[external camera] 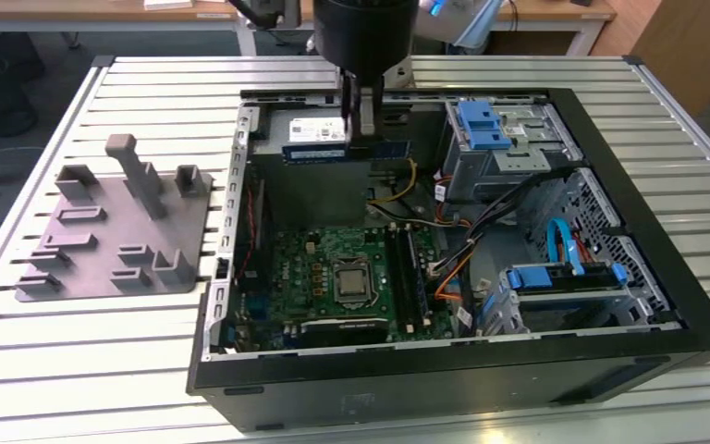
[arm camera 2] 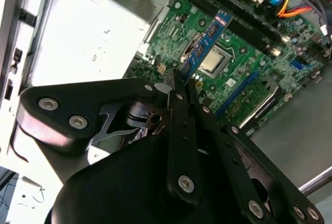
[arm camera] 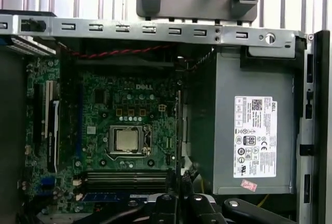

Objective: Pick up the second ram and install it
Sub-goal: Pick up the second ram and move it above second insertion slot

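Observation:
In the exterior view my gripper reaches down from above, shut on the second ram. The ram is a thin dark blue-green stick with a pale label. It hangs level above the far end of the open computer case, over the grey power-supply box. The second wrist view shows the black fingers pinching the stick, which points out over the green motherboard. The narrow black slots run beside the processor socket, well below and nearer than the stick.
A grey plastic holder with upright posts lies on the slatted table at the exterior view's left. The black case walls ring the board. Drive cages with blue clips and loose cables crowd the exterior view's right.

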Motion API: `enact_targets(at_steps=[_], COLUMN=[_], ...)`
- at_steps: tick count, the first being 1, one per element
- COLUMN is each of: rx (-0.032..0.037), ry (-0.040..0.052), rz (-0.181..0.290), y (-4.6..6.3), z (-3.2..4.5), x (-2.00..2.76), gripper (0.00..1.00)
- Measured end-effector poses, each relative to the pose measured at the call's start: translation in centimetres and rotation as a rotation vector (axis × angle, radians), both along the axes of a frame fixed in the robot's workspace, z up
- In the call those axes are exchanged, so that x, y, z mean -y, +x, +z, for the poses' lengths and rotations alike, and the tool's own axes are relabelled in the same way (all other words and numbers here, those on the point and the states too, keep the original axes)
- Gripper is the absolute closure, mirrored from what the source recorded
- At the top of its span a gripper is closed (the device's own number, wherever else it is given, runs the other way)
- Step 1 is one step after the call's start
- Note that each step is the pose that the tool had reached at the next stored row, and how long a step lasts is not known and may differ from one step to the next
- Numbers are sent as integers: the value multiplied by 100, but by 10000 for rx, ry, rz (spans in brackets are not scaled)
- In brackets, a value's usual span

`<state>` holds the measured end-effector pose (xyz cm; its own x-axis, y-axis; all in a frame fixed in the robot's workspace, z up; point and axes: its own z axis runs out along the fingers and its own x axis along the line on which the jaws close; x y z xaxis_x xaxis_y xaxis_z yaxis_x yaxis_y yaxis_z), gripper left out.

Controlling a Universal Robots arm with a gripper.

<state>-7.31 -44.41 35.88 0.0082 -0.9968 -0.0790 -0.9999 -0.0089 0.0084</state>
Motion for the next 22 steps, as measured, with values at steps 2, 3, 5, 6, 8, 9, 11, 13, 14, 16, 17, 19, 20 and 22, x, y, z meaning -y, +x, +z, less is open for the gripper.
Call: enact_targets(at_steps=[2, 3, 5, 6, 8, 9, 11, 13, 14, 16, 17, 19, 20, 22], rx=[0, 0, -1, -2, -2, -1, -1, -1, -1, -1, 0, -1, -1, 0], ry=[1, 2, 2, 2, 6, 8, 9, 9, 9, 9, 9, 9, 8, 11], rz=[0, 0, 0, 0, 0, 0, 0, 0, 0, 0, 0, 0, 0, 0], y=[63, 94, 142, 158, 181, 188, 195, 198, 200, 204, 207, 217, 224, 243], z=[-22, -33, -55, -67, -99, -116, -142, -164, -176, -199, -211, -240, -256, -294], x=[9, 13, 27, 39, 80, 105, 172, 246, 284, 361, 397, 461, 485, 520], gripper=[86, 86, 86, 86, 86, 86, 86, 86, 86, 86, 86, 86, 86, 86])
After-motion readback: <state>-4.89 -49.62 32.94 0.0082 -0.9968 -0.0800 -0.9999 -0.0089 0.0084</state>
